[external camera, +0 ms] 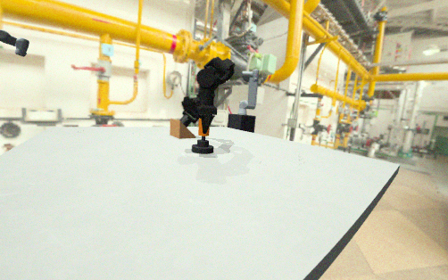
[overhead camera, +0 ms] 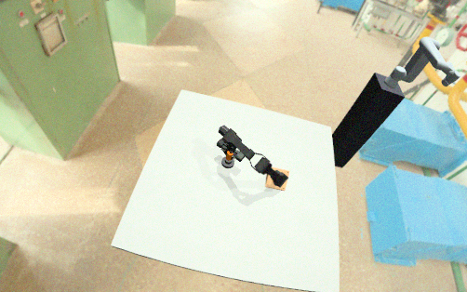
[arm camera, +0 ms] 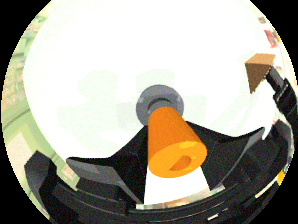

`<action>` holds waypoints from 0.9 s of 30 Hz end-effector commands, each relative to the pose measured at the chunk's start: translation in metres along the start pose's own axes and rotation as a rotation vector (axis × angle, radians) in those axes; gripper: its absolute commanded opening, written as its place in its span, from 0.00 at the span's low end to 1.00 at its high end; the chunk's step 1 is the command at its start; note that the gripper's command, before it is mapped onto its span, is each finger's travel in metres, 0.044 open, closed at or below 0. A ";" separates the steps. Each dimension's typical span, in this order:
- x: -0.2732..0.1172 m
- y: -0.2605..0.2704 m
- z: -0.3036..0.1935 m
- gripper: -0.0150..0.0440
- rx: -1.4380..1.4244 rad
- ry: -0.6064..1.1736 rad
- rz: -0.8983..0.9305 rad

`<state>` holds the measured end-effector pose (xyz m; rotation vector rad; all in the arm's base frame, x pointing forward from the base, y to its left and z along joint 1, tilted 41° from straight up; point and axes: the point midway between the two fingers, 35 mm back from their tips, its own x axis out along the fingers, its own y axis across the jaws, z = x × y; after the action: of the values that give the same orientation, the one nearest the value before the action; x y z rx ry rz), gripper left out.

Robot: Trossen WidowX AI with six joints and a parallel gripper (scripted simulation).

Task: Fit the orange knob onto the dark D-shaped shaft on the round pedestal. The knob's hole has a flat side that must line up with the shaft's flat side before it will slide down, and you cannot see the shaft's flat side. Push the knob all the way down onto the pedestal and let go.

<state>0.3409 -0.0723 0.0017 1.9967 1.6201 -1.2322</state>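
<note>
Clamped on orange knob point(overhead camera: 230, 155) point(external camera: 203, 129) point(arm camera: 172, 135) by black gripper point(overhead camera: 230, 151) point(external camera: 204, 119) point(arm camera: 176, 142), just above round pedestal point(overhead camera: 227, 164) point(external camera: 203, 149) point(arm camera: 141, 106), left of center in the top view. Apparently at the alignment step, shaft engagement unclear; next, probably, small twists under light downward pressure. Off to the right, near the arm's base, brown block point(overhead camera: 270, 182) point(external camera: 177, 128) point(arm camera: 258, 72), well clear of the pedestal.

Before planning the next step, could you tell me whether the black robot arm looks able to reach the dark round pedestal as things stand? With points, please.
Probably yes: the orange knob point(overhead camera: 230, 156) point(external camera: 203, 129) point(arm camera: 172, 132) in its black gripper point(overhead camera: 230, 154) point(external camera: 203, 127) point(arm camera: 175, 150) is directly above the pedestal point(overhead camera: 227, 165) point(external camera: 203, 149) point(arm camera: 142, 107), with nothing visibly blocking.
</note>
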 end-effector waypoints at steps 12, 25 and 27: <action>0.003 0.000 0.001 0.25 0.028 -0.002 0.001; -0.002 0.000 0.000 0.25 0.082 -0.002 0.002; -0.002 0.001 0.000 0.25 0.153 -0.002 0.002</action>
<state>0.3410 -0.0727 0.0023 2.0462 1.5933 -1.3211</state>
